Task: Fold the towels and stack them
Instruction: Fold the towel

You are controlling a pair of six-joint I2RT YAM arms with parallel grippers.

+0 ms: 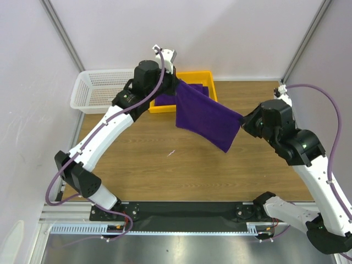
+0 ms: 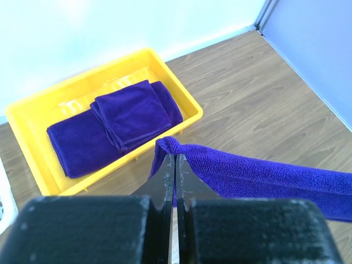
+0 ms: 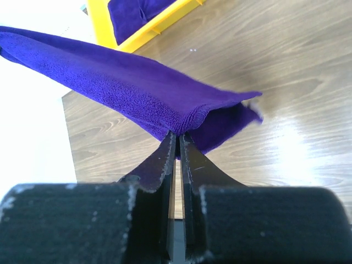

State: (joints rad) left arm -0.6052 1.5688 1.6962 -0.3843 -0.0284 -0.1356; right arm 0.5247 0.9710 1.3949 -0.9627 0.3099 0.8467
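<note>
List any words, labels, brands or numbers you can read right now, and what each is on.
No readable text in any view.
The held towel, the folded towels, the yellow tray and the white basket show no print, label or number.

The counter (image 1: 165, 159) is a wood-grain board with planks running left to right, walled in by pale panels on the left, right and far sides. A yellow tray (image 1: 212, 82) sits at its far edge, just left of the middle. A white slatted basket (image 1: 96, 91) stands beside the tray at the far left corner, the two well apart from the near edge. A small white speck (image 1: 171, 153) lies on the bare wood near the middle. A black rail (image 1: 187, 209) runs along the near edge.
</note>
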